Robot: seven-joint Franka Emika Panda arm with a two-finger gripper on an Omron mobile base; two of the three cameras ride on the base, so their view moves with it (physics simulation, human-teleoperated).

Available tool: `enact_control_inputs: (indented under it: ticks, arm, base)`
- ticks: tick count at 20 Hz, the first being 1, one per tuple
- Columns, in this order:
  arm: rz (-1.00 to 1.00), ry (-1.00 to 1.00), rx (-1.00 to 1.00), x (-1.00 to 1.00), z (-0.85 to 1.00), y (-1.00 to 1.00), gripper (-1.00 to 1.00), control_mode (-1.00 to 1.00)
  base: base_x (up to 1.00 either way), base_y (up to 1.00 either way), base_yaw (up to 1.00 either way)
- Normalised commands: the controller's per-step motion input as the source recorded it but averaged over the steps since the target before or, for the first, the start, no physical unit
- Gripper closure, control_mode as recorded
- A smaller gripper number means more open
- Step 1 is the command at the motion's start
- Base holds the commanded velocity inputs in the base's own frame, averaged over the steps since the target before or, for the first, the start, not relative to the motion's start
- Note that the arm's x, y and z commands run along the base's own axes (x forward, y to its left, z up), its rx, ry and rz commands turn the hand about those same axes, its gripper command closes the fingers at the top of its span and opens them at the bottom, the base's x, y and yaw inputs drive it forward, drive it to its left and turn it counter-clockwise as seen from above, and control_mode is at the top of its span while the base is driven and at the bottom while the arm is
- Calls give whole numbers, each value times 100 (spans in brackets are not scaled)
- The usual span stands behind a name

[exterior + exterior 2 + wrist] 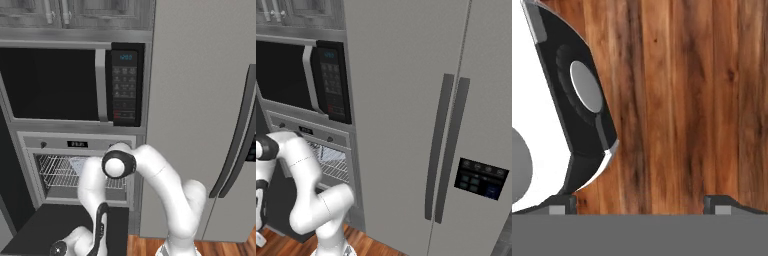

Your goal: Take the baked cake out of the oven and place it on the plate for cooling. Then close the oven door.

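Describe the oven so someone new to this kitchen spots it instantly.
Start at the tall grey fridge and look to the cabinet column beside it. Under the black-windowed microwave with its keypad sits the oven, steel-framed. Unlike its neighbour, it has a small black display between two dark knobs, wire racks visible inside, and its dark door dropped open.

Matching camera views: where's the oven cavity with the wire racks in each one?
Left base view: oven lower left, below the microwave, door dropped open.
Right base view: oven at left edge, behind the arm.
Hand view: wood floor, no oven.
Shared landmark: the microwave keypad.
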Motion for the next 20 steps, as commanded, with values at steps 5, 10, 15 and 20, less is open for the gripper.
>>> enact_control_inputs:
  ticks: [5, 10, 15, 20]
  arm:
    - [0, -25, -1, 38, -26, 1, -100, -100]
    - [0, -22, -3, 31, -32, 0, -100, -100]
    - [0, -28, 0, 14, -27, 23, -100, -100]
    - [0, -15, 0, 28, -18, 15, -100, -100]
  base:
    - [0, 0, 0]
    - [0, 0, 0]
    - [0, 0, 0]
    - [0, 0, 0]
